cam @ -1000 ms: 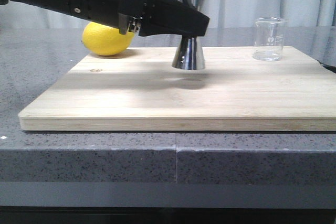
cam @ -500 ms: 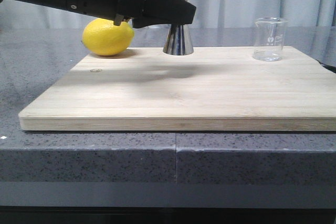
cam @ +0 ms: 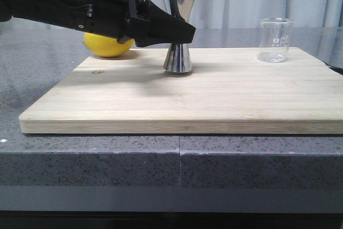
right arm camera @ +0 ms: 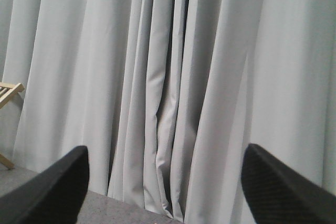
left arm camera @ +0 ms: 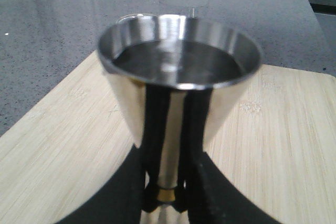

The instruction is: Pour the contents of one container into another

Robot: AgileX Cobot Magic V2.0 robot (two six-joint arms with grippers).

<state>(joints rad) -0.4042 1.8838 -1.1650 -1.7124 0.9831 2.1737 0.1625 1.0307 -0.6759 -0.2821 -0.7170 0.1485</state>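
The left tool (cam: 179,31) is clamped on the waist of the steel jigger (cam: 178,22). The jigger stands upright, long axis vertical, its base on or just above the wooden board (cam: 214,105) on the counter (cam: 32,73). The glass beaker (cam: 276,39) stands upright toward the board's far right corner, at about 3 o'clock from the jigger and well apart. The right tool (right arm camera: 165,182) is spread wide and empty, facing curtains; the arm has drawn up and away from the beaker. A lemon (cam: 107,46) lies behind the left arm.
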